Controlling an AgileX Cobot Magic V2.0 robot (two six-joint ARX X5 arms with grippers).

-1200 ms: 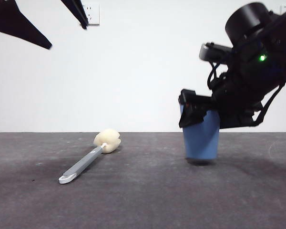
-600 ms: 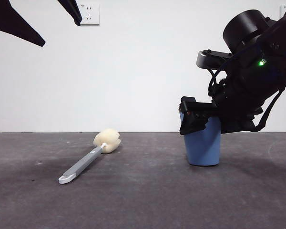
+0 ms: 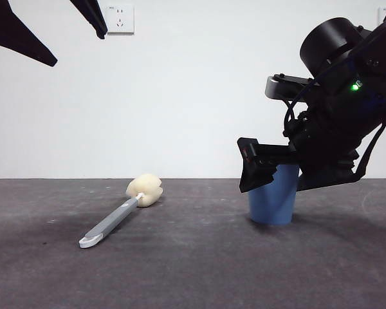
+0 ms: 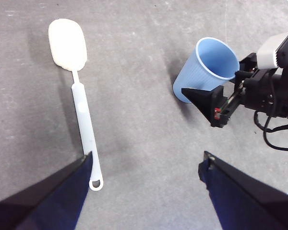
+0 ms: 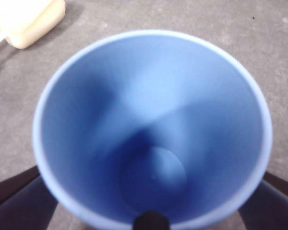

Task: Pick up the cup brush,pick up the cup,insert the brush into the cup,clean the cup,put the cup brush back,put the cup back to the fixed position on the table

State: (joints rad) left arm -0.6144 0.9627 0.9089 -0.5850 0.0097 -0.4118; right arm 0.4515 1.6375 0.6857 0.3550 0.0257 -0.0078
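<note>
The blue cup (image 3: pixel 272 206) (image 4: pixel 201 72) stands upright on the dark grey table (image 3: pixel 193 277), right of centre. My right gripper (image 3: pixel 276 170) (image 4: pixel 223 76) (image 5: pixel 144 191) is open around its upper part, one jaw standing clear of the cup's side; the right wrist view looks straight down into the empty cup (image 5: pixel 149 124). The cup brush (image 3: pixel 112 222) (image 4: pixel 84 124) lies flat on the table to the left, its cream sponge head (image 3: pixel 145 190) (image 4: pixel 67 43) (image 5: pixel 29 19) pointing away. High above the brush, my left gripper (image 3: pixel 77 48) (image 4: pixel 147 158) hangs open and holds nothing.
A white wall with a socket (image 3: pixel 121 18) closes off the back of the table. The right arm's dark bulk (image 3: pixel 347 122) fills the space above and to the right of the cup.
The cup, slightly off the table a second ago, now rests on it. The right gripper's visible jaw has spread away from the cup. The left gripper has drifted slightly left.
</note>
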